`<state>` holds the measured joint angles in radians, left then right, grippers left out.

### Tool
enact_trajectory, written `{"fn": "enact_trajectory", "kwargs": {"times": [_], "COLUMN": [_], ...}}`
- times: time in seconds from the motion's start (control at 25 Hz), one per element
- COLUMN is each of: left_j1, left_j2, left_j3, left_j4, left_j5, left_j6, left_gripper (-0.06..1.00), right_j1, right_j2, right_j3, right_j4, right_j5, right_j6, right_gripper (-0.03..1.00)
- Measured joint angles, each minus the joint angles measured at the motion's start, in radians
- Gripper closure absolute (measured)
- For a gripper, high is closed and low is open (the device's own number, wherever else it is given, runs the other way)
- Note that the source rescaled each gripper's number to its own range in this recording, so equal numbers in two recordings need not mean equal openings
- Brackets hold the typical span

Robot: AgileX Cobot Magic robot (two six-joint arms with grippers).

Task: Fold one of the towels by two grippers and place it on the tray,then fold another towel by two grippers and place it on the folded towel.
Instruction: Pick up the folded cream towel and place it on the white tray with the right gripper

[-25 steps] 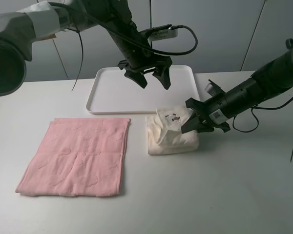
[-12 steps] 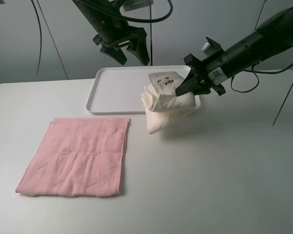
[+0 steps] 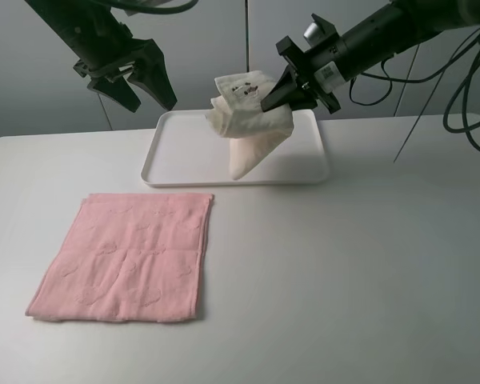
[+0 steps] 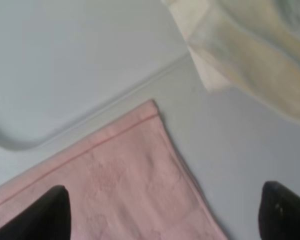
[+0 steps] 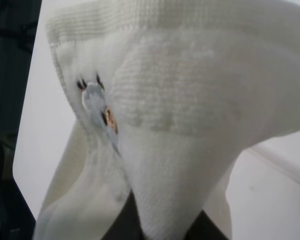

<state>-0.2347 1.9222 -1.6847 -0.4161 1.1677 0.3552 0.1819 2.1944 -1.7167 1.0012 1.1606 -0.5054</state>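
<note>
Right tool: clamped on folded cream terry towel, hanging point-down.
Below: white rectangular tray, directly under towel.
Left tool: apart, empty, well aside.

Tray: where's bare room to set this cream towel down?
The tray's left half is bare, between its left rim and the cream towel hanging from the right end effector. The towel crowds the right-centre. The open left end effector hovers near the tray's left back corner. Off the tray, the table is bare right of the pink towel.
</note>
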Motion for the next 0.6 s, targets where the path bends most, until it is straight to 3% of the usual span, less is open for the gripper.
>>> {"fn": "enact_trajectory", "kwargs": {"times": [0.24, 0.4, 0.6], "left_j1": [0.06, 0.07, 0.074], "left_j2": [-0.135, -0.144, -0.144], "left_j3": [0.199, 0.227, 0.227], "left_j4": [-0.048, -0.051, -0.052], "left_j5": [-0.084, -0.099, -0.14], "left_j6": [0.059, 0.065, 0.08], "left_gripper": [-0.02, -0.02, -0.02], "right_j1": [0.037, 0.039, 0.039], "right_j2": [0.166, 0.261, 0.333], "right_j3": [-0.272, -0.432, -0.492], "right_j4": [0.078, 0.167, 0.319], "right_j5": [0.044, 0.035, 0.003], "right_j6": [0.08, 0.131, 0.105], "right_gripper": [0.88, 0.88, 0.88]}}
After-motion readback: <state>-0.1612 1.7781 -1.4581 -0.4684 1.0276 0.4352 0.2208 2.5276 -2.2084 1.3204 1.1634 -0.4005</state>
